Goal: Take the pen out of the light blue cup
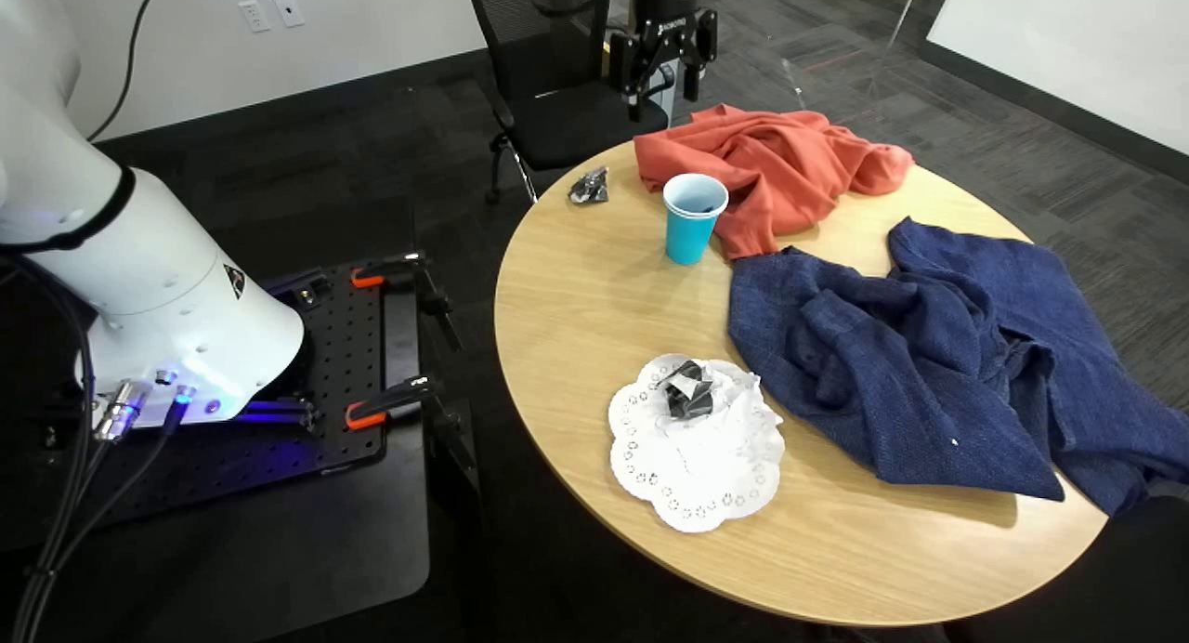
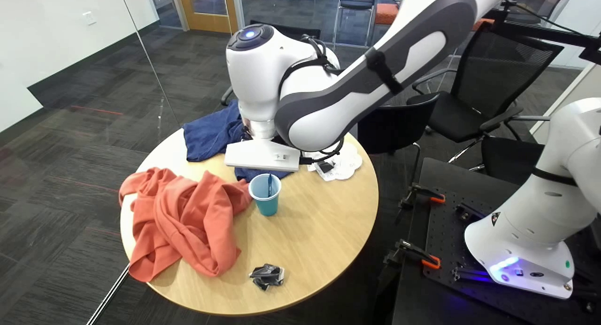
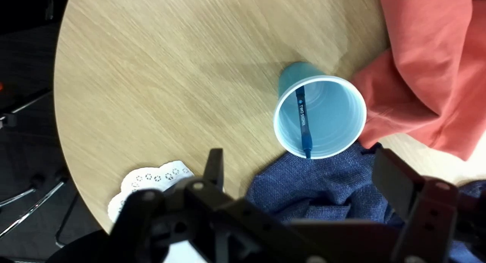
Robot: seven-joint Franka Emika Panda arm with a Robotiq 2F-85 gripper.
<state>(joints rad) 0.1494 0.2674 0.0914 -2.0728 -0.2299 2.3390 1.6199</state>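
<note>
The cup (image 3: 334, 118) is light blue, the pen (image 3: 303, 122) navy, the doily (image 1: 671, 480) flower-patterned white.

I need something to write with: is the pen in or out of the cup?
In. The wrist view looks down into the cup and shows the pen inside. An exterior view shows it there too.

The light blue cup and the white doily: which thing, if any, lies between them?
The light blue cup and the white doily have only bare tabletop between them, as an exterior view shows.
</note>
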